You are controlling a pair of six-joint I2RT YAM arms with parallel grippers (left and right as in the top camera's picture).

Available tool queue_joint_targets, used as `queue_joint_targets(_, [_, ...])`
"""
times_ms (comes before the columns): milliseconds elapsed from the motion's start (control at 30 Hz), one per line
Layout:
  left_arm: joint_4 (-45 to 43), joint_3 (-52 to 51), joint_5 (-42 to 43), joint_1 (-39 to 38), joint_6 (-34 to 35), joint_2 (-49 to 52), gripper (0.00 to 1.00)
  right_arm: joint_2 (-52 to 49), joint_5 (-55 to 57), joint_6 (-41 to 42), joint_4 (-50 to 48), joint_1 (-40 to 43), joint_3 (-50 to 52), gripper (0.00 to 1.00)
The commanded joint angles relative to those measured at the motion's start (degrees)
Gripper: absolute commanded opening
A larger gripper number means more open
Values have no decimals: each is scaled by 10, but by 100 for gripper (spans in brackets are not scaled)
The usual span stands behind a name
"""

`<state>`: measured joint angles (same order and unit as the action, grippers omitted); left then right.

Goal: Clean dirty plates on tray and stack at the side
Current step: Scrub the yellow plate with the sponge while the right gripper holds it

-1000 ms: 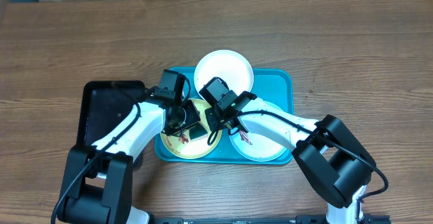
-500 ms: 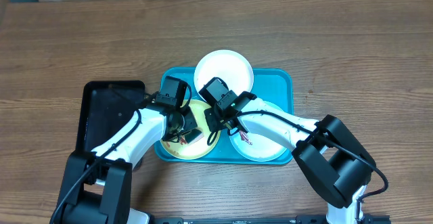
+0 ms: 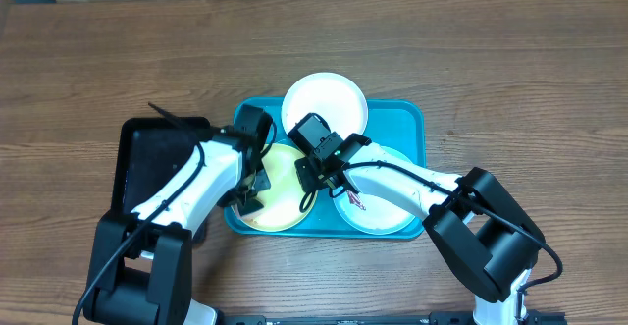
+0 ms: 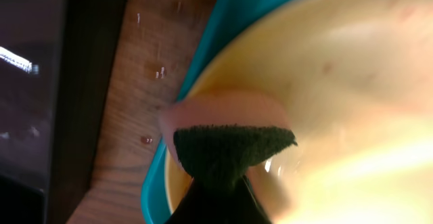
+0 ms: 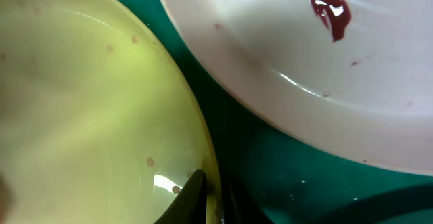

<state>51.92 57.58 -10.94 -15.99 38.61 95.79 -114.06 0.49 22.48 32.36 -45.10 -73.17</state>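
Right wrist view alone shows the right pincer (image 5: 213,198) clamped on the yellow-green plate's (image 5: 88,102) rim. The smeared white plate (image 5: 284,55) lies just beyond, both in the turquoise tray (image 5: 270,176). The plastic looks light, stiff and probably slick, so the rim is the hold. Left wrist view shows a sponge (image 4: 230,149), gripped tight by the left pincer (image 3: 248,195), against that plate's inner wall. Overhead, the arms hide both grips.

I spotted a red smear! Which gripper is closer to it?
Right. The right gripper pinches the yellow plate's rim near the smear; the left gripper is across that plate.
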Motion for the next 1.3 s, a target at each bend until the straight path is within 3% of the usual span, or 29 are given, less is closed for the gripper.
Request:
queue_joint_targets(0, [3, 54, 43, 6, -41, 4, 4, -11, 20, 3, 4, 3, 5, 11])
queue_joint_targets(167, [-52, 60, 194, 6, -71, 5, 4, -11, 20, 3, 4, 3, 5, 11])
queue_joint_targets(433, [-141, -4, 236, 6, -63, 5, 4, -11, 20, 3, 4, 3, 5, 11])
queue_joint_targets(567, [-179, -47, 203, 7, -25, 5, 4, -11, 20, 3, 5, 3, 5, 11])
queue_joint_targets(767, [-213, -89, 136, 7, -24, 5, 4, -11, 20, 3, 7, 3, 5, 11])
queue_joint_targets(1067, [-77, -91, -110, 6, 1, 5, 4, -11, 20, 3, 6, 3, 5, 11])
queue_joint_targets(1267, [-24, -54, -143, 6, 8, 4, 4, -11, 20, 3, 5, 3, 5, 11])
